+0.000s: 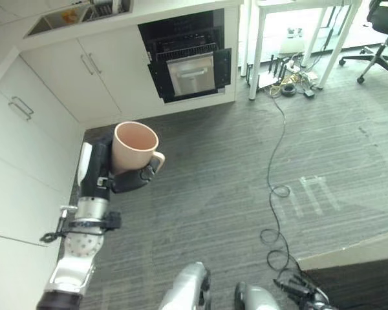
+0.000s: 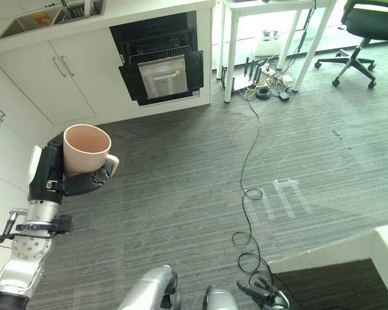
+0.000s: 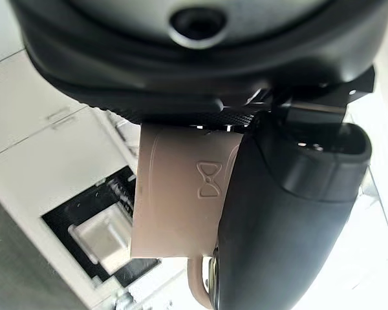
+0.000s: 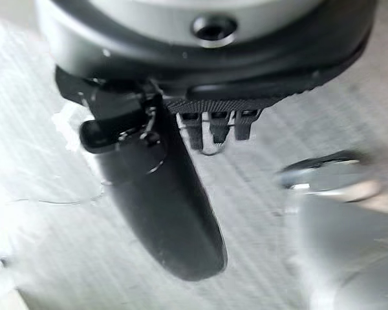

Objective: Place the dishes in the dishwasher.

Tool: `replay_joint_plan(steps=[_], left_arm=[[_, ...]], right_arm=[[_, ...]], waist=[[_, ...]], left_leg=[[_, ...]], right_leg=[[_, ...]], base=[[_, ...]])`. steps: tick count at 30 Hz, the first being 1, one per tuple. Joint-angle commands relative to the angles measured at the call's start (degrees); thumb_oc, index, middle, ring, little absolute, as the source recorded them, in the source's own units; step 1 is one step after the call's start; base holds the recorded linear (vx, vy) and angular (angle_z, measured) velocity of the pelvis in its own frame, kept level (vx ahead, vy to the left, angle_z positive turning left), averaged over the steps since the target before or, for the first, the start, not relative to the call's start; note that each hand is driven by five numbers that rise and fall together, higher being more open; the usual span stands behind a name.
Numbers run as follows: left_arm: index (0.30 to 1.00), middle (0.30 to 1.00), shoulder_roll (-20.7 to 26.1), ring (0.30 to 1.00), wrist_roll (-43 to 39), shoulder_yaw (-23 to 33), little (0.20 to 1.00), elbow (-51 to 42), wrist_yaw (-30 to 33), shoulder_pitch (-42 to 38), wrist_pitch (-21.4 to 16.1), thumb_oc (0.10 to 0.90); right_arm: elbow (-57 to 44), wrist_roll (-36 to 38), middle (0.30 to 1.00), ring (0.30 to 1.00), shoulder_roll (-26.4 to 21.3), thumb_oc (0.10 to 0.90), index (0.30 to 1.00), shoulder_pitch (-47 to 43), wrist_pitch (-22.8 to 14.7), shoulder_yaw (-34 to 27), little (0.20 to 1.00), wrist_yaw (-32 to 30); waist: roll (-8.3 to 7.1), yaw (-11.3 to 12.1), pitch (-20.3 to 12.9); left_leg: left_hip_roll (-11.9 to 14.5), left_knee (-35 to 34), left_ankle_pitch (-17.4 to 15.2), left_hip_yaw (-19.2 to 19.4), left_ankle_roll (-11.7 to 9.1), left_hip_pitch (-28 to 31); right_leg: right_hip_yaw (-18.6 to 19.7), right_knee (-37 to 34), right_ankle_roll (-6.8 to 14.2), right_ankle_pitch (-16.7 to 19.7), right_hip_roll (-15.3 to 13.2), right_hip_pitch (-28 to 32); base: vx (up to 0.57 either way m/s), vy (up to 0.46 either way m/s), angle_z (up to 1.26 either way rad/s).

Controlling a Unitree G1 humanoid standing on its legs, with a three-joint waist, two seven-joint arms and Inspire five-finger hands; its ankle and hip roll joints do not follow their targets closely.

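My left hand (image 1: 126, 179) holds a beige mug (image 1: 134, 145) upright above the grey carpet, its fingers and thumb curled round the body, with the handle pointing right. In the left wrist view the mug (image 3: 174, 200) shows past the dark thumb (image 3: 284, 213). The dishwasher (image 1: 191, 71) stands open in the white cabinet run at the back, a silver front pulled out of its black opening. It is well beyond the mug. My right hand (image 4: 161, 194) hangs over the carpet with nothing in it, thumb straight and fingers relaxed.
White cabinets (image 1: 26, 148) line the left side, close to my left arm. A counter with a sink (image 1: 71, 16) runs along the back. A white table's legs (image 1: 255, 58), loose cables (image 1: 278, 187) and an office chair (image 1: 381, 39) stand to the right. A pale counter corner (image 1: 362, 248) is at lower right.
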Motion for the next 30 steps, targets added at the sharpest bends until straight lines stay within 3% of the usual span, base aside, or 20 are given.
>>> replay_joint_plan(steps=[1,4,5,6,7,8,10,12,13,14,16,19,21,22,24,25,26,27,28,30], left_arm=[[0.3,0.3,1.32,0.3,2.64,6.4,0.3,-4.24,2.45,-3.33,-6.74,0.4],[0.3,0.3,0.37,0.3,5.24,7.83,0.3,-4.51,2.08,-2.17,-7.79,0.4],[0.3,0.3,0.82,0.3,6.33,7.96,0.3,-5.16,2.47,-1.93,-7.07,0.4],[0.3,0.3,1.0,0.3,6.68,7.92,0.3,-5.42,2.87,-1.96,-6.78,0.4],[0.3,0.3,2.42,0.3,7.4,7.92,0.3,-5.45,3.22,-2.4,-5.55,0.4],[0.3,0.3,2.97,0.3,7.32,7.81,0.3,-5.35,3.32,-2.58,-5.08,0.4],[0.3,0.3,4.04,0.3,6.98,7.79,0.3,-4.73,3.4,-2.94,-5.08,0.4],[0.3,0.3,4.72,0.3,7.71,7.42,0.3,-4.78,3.93,-3.75,-5.19,0.4],[0.3,0.3,5.26,0.3,7.48,6.89,0.3,-4.81,4.39,-4.49,-4.53,0.4],[0.3,0.3,5.96,0.3,7.61,5.68,0.3,-4.46,5.49,-5.74,-3.2,0.4],[0.3,0.3,6.84,0.3,6.99,4.76,0.3,-3.14,5.89,-6.83,-3.11,0.4],[0.3,0.3,6.45,0.3,7.43,5.92,0.3,-2.48,5.75,-5.25,-4.5,0.4],[0.3,0.3,5.38,0.3,7.15,7.59,0.3,-4.56,6.4,-3.0,-1.69,0.4],[0.3,0.3,4.86,0.3,7.16,8.02,0.3,-5.63,7.28,-2.17,-0.86,0.4],[0.3,0.3,4.19,0.3,7.72,8.75,0.3,-6.5,7.89,-1.42,-0.4,0.4],[0.3,0.3,3.3,0.3,8.21,9.65,0.3,-7.12,8.35,-0.72,0.02,0.4],[0.3,0.3,3.1,0.3,7.94,9.98,0.3,-7.51,8.34,-0.55,0.39,0.4],[0.3,0.3,3.38,0.3,7.05,9.93,0.3,-7.48,8.1,-1.09,0.55,0.4],[0.3,0.3,3.7,0.3,6.75,9.74,0.3,-7.21,7.88,-1.79,0.65,0.4],[0.3,0.3,4.74,0.3,5.97,9.34,0.3,-6.47,7.57,-3.16,0.62,0.4]], right_arm=[[1.65,0.43,0.9,0.9,-0.94,0.8,0.9,2.33,-0.99,1.8,0.9,-0.85],[1.89,0.73,0.9,0.9,-0.44,0.8,0.9,2.46,0.11,0.35,0.9,-1.04],[0.88,-1.3,0.9,0.9,0.75,0.8,0.9,3.47,0.09,0.0,0.9,-1.09],[0.29,-2.03,0.9,0.9,1.25,0.8,0.9,3.95,-0.2,0.0,0.9,-1.23],[-1.38,-1.94,0.9,0.9,2.85,0.8,0.9,5.44,-1.5,0.73,0.9,-1.33],[-1.52,-1.43,0.9,0.9,3.09,0.8,0.9,5.71,-1.78,0.94,0.9,-0.96],[-1.48,-0.71,0.9,0.9,3.15,0.8,0.9,6.2,-2.82,1.29,0.9,0.32],[-1.63,-0.68,0.9,0.9,2.7,0.8,0.9,6.29,-3.28,1.39,0.9,1.36],[-0.85,0.22,0.9,0.9,2.1,0.8,0.9,5.75,-3.03,1.42,0.9,1.48],[0.26,0.52,0.9,0.9,1.6,0.8,0.9,5.12,-2.72,1.05,0.9,2.17],[1.31,-0.4,0.9,0.9,1.48,0.8,0.9,4.84,-2.8,0.23,0.9,2.55],[1.7,-0.13,0.9,0.9,1.49,0.8,0.9,4.66,-1.96,-0.01,0.9,1.98],[1.35,-2.03,0.9,0.9,1.03,0.8,0.9,3.97,0.45,0.19,0.9,1.2],[1.37,-2.61,0.9,0.9,0.67,0.8,0.9,3.79,0.47,0.59,0.9,1.5],[1.19,-3.72,0.9,0.9,0.27,0.8,0.9,3.76,0.17,1.4,0.9,2.15],[0.7,-4.34,0.9,0.9,-0.21,0.8,0.9,3.78,-0.09,1.9,0.9,2.13],[1.03,-4.11,0.9,0.9,-0.59,0.8,0.9,3.75,-0.4,1.99,0.9,2.21],[1.62,-3.23,0.9,0.9,-1.16,0.8,0.9,3.48,-0.89,2.14,0.9,2.03],[1.88,-2.9,0.9,0.9,-1.36,0.8,0.9,3.37,-1.09,1.96,0.9,1.98],[2.88,-3.57,0.9,0.9,-1.49,0.8,0.9,2.94,-1.25,0.78,0.9,2.83]], waist=[[-0.05,3.02,-0.29],[0.86,3.15,-2.24],[1.53,2.18,-3.01],[2.31,1.55,-3.03],[3.54,-0.2,-2.66],[3.56,-0.56,-2.61],[3.39,-1.71,-2.37],[2.47,-3.51,-1.83],[1.67,-4.39,-1.46],[0.33,-5.23,-1.27],[-0.35,-5.88,-2.04],[-0.6,-5.45,-3.21],[-0.46,-4.9,-4.08],[-0.21,-4.54,-3.93],[-0.38,-3.84,-3.45],[-0.31,-3.37,-2.87],[-0.68,-3.12,-2.63],[-1.18,-2.5,-1.88],[-1.11,-2.15,-1.64],[-0.61,-1.01,-1.39]], left_leg=[[-0.16,6.39,3.11,2.39,0.34,1.62],[-0.77,6.39,-1.86,-0.18,2.27,5.01],[-1.64,6.39,-4.91,-1.92,4.16,8.41],[-1.64,6.39,-5.45,-2.89,4.98,9.6],[-1.85,6.39,-7.69,-3.42,7.87,13.47],[-1.83,6.39,-8.29,-3.31,8.27,14.51],[-1.61,6.39,-9.75,-2.93,8.84,16.5],[-2.11,6.39,-12.53,-3.34,8.79,19.38],[-2.75,6.39,-14.58,-4.06,8.61,21.39],[-4.02,6.39,-17.01,-5.2,8.56,23.48],[-4.44,6.39,-19.93,-7.3,8.11,26.24],[-3.24,6.39,-21.69,-8.36,7.08,28.27],[-0.77,6.39,-20.15,-8.66,5.47,31.47],[1.23,6.39,-13.75,-8.56,3.88,32.57],[2.14,8.67,-6.62,-8.09,2.14,32.13],[2.16,15.34,-2.03,-7.83,0.69,29.06],[2.34,20.16,-0.07,-6.37,0.04,26.9],[2.16,26.02,-0.06,-4.09,0.17,21.17],[1.42,26.86,-1.13,-3.25,0.68,18.33],[-1.06,18.24,-4.71,-0.84,2.59,15.6]], right_leg=[[0.58,-2.49,5.15,0.54,1.26,2.9],[0.18,-2.49,6.56,-0.32,0.93,6.18],[-1.23,-0.72,8.38,6.15,0.41,8.38],[-1.37,3.21,9.09,8.94,0.67,6.71],[-3.04,20.29,10.45,14.07,0.35,-1.99],[-3.91,21.68,10.23,14.24,-0.08,-4.58],[-5.51,17.85,9.57,13.15,-0.16,-7.98],[-6.56,5.02,9.39,13.58,-0.62,-10.45],[-6.73,-2.49,10.14,15.25,-2.49,-12.17],[-4.02,-2.49,12.13,16.52,-5.41,-16.82],[0.57,-2.49,13.66,18.14,-7.47,-21.08],[1.82,-2.49,13.79,18.35,-7.39,-19.1],[0.98,-2.49,12.32,16.31,-5.78,-16.6],[0.64,-2.49,10.63,14.55,-4.24,-14.87],[0.07,-2.49,9.25,12.93,-3.45,-12.95],[-0.23,-2.49,8.04,11.59,-2.6,-11.07],[-0.64,-2.49,7.14,10.91,-2.46,-9.8],[-1.37,-2.49,6.26,9.99,-2.62,-8.3],[-1.63,-2.49,6.18,9.46,-2.5,-7.73],[-2.46,-2.49,6.68,7.78,-1.93,-6.08]], base=[[0.32,0.225,-0.63],[0.49,0.307,-1.05],[0.38,0.218,-1.01],[0.54,0.356,-0.21],[0.35,0.249,0.26],[0.38,0.199,0.37],[0.32,-0.013,-0.16],[0.48,-0.17,-0.22],[0.63,-0.298,0.28],[0.67,-0.329,0.34],[0.61,-0.325,0.19],[0.54,-0.343,0.38],[0.7,-0.471,0.29],[0.4,-0.301,-0.18],[0.38,-0.308,-0.43],[0.44,-0.368,-0.04],[0.38,-0.361,0.12],[0.22,-0.247,0.05],[0.22,-0.185,0.03],[0.31,-0.062,0.06]])
